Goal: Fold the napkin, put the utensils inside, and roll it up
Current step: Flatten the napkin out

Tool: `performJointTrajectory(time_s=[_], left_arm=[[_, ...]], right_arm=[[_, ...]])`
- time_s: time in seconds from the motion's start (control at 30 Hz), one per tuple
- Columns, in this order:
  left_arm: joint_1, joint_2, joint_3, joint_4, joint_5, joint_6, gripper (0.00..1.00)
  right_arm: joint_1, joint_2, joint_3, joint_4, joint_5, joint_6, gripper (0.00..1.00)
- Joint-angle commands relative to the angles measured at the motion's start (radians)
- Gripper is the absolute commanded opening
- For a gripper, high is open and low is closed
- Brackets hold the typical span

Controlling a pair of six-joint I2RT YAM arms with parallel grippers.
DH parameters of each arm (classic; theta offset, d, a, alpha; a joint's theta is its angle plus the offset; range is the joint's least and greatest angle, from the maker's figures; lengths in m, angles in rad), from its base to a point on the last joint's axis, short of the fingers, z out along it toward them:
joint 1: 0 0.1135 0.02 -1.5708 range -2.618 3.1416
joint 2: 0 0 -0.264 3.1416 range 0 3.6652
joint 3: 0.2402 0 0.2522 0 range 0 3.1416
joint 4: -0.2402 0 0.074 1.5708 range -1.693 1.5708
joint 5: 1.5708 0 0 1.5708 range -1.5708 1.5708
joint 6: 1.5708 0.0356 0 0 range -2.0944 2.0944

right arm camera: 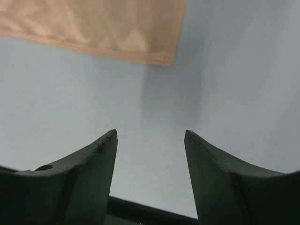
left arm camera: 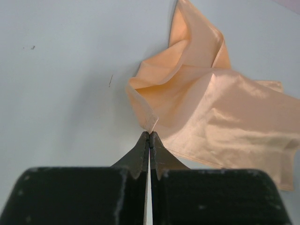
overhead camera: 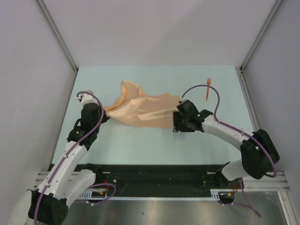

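Currently on table (overhead camera: 140,145):
- Napkin (overhead camera: 145,110): peach, wrinkled, spread across the middle, with one fold raised toward the far edge.
- Utensil (overhead camera: 207,89): red-orange, near the far right corner, apart from the napkin.
- Left gripper (left arm camera: 149,138): clamped on the napkin's left corner.
- Right gripper (right arm camera: 150,136): jaws apart, holding nothing, over bare table just beside the napkin's right corner.

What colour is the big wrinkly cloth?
The napkin is shiny peach-orange, clearest in the left wrist view.
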Motion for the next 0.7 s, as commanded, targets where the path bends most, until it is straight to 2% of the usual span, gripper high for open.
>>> performJointTrajectory(time_s=[0.0, 0.2, 0.67], left_arm=[[0.014, -0.003, 0.022, 0.009, 0.033, 0.011, 0.0], [0.025, -0.009, 0.019, 0.008, 0.045, 0.011, 0.0], [0.039, 0.008, 0.019, 0.018, 0.07, 0.009, 0.0]], right_arm=[[0.007, 0.12, 0.13, -0.015, 0.159, -0.031, 0.62], [0.011, 0.281, 0.216, -0.024, 0.184, -0.063, 0.56], [0.004, 0.378, 0.197, 0.063, 0.139, -0.052, 0.45]])
